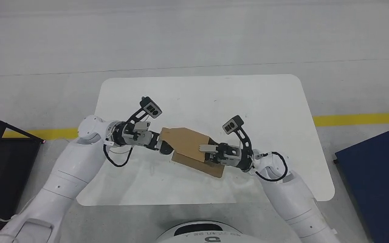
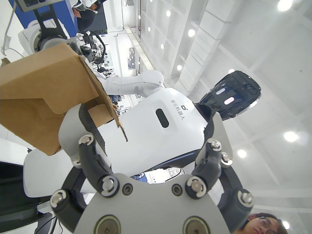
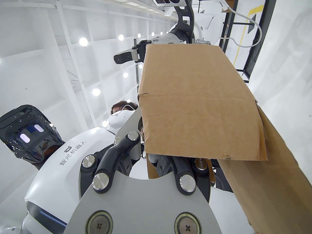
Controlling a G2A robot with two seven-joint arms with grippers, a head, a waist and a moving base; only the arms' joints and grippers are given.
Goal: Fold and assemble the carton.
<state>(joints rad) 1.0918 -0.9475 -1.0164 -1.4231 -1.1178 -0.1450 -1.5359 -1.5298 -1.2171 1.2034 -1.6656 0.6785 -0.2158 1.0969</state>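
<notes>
Item: carton (image 1: 189, 144), brown corrugated, partly folded. It is held above the near-middle of the counter (image 1: 261, 103), between both arms.

Right pincer (image 1: 209, 152): clamped on the carton's edge nearest it, probably to anchor the body while panels are bent.

Left pincer (image 2: 146, 118): fingers spread wide, one finger (image 2: 73, 122) touching a loose flap at the opposite end, likely placed to press it in.

Clearances: the counter's near edge runs on the robot's side of the carton. Broader surface lies toward the far edge.
</notes>
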